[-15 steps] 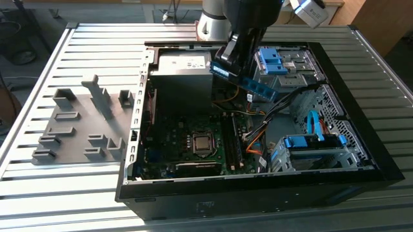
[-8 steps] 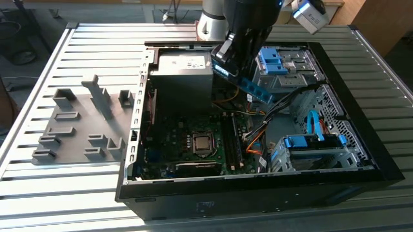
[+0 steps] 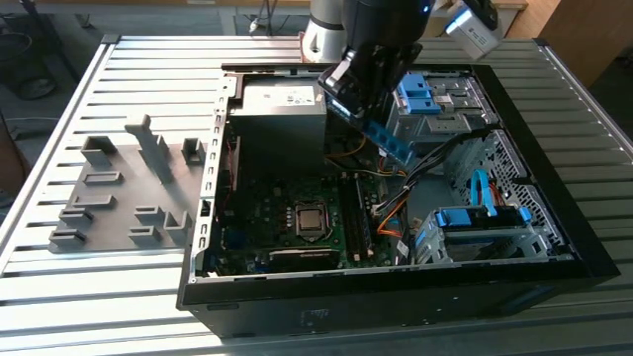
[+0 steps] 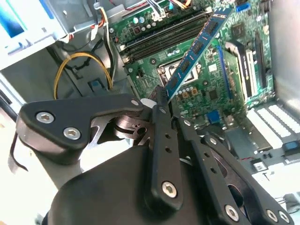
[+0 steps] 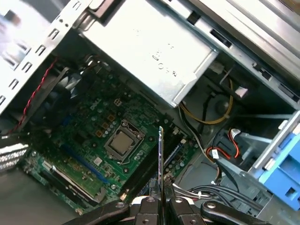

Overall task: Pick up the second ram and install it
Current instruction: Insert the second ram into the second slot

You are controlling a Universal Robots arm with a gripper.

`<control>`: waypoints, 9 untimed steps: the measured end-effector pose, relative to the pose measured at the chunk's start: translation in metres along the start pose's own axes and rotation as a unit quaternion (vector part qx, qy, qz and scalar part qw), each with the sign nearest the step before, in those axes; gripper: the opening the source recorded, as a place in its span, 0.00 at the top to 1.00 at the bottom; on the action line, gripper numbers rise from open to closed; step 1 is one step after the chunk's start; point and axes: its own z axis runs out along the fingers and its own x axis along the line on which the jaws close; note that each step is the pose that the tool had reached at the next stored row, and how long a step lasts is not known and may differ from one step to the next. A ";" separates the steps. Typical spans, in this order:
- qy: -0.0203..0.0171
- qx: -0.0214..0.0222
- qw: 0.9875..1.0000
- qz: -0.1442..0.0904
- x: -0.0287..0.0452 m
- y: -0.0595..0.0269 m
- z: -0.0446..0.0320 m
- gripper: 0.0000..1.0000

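Pickup done, install pending: pincer (image 4: 161,97) clenched on second ram (image 4: 194,49), held tilted in air over open PC case (image 3: 416,297), 1 o'clock of CPU socket (image 3: 310,219) in exterior view, not yet seated in memory slots (image 3: 356,222).

I'm looking at a robotics lab or workshop: an opened PC case (image 3: 396,304) lies on a slatted metal table (image 3: 138,81) beside a grey fixture plate (image 3: 114,215) of holder blocks, with the robot arm (image 3: 381,44) above and wooden furniture (image 3: 598,37) behind.
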 end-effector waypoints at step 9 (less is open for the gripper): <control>0.000 0.000 0.997 0.076 0.0000 0.0000 0.0023 0.86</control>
